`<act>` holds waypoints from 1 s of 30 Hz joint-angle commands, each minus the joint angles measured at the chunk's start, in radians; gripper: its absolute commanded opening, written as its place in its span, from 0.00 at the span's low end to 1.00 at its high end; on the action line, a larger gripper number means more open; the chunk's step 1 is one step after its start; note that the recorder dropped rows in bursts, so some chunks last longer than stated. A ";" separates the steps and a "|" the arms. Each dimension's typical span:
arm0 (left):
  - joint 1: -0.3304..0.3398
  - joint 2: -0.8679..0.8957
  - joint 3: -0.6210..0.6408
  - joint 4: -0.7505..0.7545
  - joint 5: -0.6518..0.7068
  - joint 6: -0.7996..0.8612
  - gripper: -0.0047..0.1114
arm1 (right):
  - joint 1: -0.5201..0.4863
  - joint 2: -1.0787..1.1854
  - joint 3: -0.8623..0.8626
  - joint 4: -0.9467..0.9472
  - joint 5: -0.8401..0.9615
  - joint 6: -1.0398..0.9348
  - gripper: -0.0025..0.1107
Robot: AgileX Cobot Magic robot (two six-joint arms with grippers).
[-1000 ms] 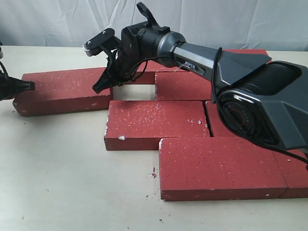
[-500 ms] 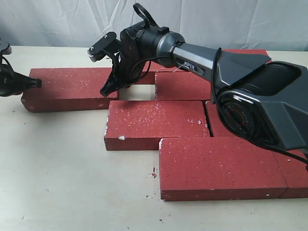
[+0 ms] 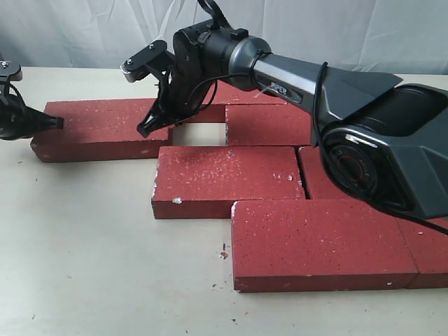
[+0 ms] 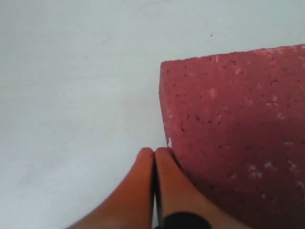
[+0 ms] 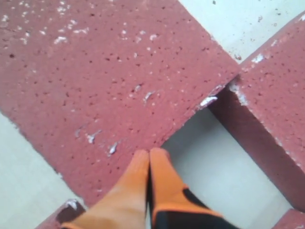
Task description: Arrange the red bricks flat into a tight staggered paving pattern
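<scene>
Your clenched, empty left gripper (image 3: 57, 122) just shoved the loose brick (image 3: 98, 129), at 9 o'clock of the other red bricks (image 3: 224, 178), toward 3 o'clock. Right gripper (image 3: 145, 130) is clenched empty at its 3 o'clock end. A gap (image 3: 198, 134) remains, so I'd keep pushing.

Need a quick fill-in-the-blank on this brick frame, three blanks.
1. The left gripper and the right gripper are both ____.
2. In the exterior view, the left gripper is at the ____ end of the outermost brick.
3. The gap between that brick and its neighbour shows bare ____.
Missing words: shut; left; table.
</scene>
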 commanded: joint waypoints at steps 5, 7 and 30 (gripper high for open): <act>-0.011 0.008 -0.010 0.010 -0.033 -0.001 0.04 | 0.004 -0.022 -0.006 0.044 0.016 -0.035 0.01; -0.011 0.008 -0.010 0.034 -0.033 -0.001 0.04 | 0.004 -0.035 -0.006 0.029 0.023 -0.035 0.01; -0.006 0.008 -0.012 0.120 -0.027 -0.017 0.04 | -0.034 -0.049 -0.006 -0.119 0.015 0.038 0.01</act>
